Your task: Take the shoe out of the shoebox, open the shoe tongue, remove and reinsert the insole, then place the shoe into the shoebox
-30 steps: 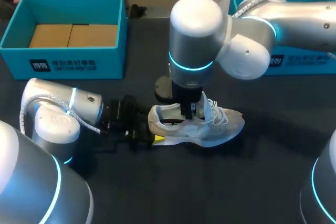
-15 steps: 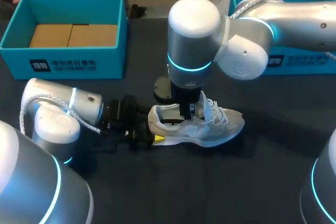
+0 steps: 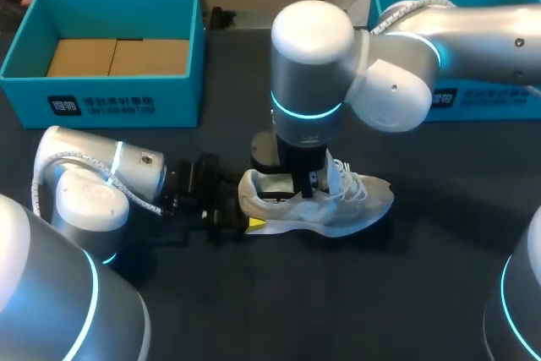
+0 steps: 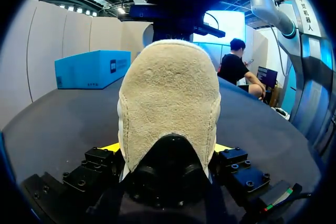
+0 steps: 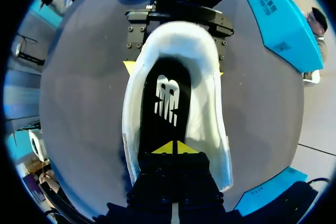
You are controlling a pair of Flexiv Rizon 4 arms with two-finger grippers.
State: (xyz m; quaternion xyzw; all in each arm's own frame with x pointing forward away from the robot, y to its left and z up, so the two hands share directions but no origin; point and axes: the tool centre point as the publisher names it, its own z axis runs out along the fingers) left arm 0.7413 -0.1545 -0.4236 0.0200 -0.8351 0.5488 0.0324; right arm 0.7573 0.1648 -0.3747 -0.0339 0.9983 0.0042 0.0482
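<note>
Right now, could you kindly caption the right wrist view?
Closed right claw above black insole in white shoe; left claw clamps the heel.

Even overhead light; soft shadow beside shoe [image 3: 355,205]; sheen on right arm [image 3: 393,90].

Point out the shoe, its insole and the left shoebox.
shoe [image 3: 363,202]: head view, on the toe.
insole [image 5: 168,103]: right wrist view, on its black middle.
shoebox [image 3: 101,103]: head view, on its front wall.

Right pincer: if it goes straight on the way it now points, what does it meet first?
The black printed insole inside the white fabric sneaker, just ahead of the right pincer; contact is unclear.
</note>
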